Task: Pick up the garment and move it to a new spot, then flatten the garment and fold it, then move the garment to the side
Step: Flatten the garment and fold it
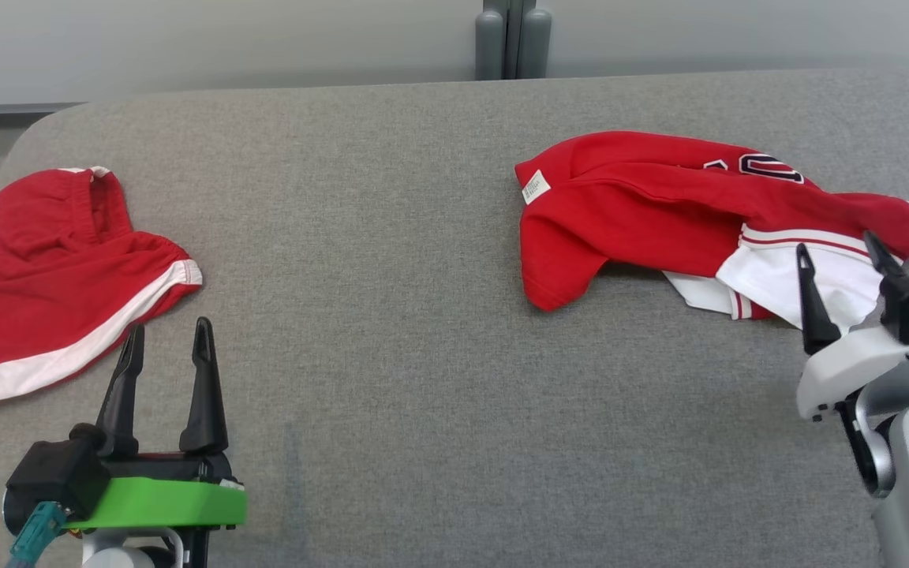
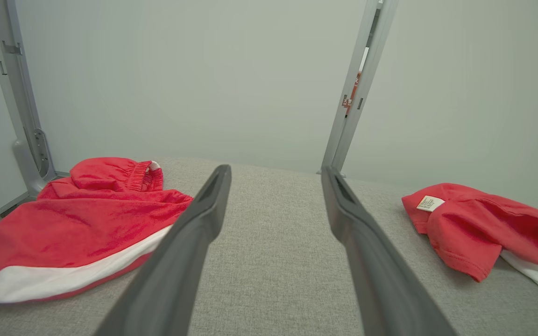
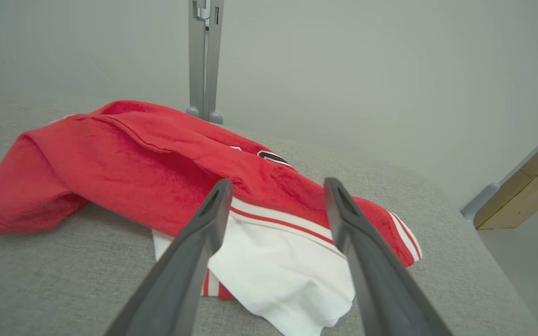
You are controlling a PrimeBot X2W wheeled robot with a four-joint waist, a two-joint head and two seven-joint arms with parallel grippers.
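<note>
1. The garment (image 1: pixel 628 197), a red top with white panels and striped trim, lies crumpled on the right half of the grey table (image 1: pixel 391 315). A white label (image 1: pixel 536 187) shows at its left end and part of a dark-outlined print near its far edge.
2. The right end effector (image 1: pixel 836 244) sits at the garment's near right corner with its two fingers spread wide and nothing between them. In the right wrist view the fingertips lie over the red fabric; whether they touch it I cannot tell.
3. The left end effector (image 1: pixel 169 330) is at the near left of the table, jaws fully apart and empty, fingers pointing toward the far edge.
4. A second piece of clothing, red shorts (image 1: pixel 52 284) with a white side stripe and a gathered waistband, lies just beside the left fingers, on their left, and reaches the table's left edge.
5. A wide stretch of bare table separates the shorts from the garment.
6. A grey post (image 1: pixel 511 39) stands behind the table's far edge against a pale wall.
</note>
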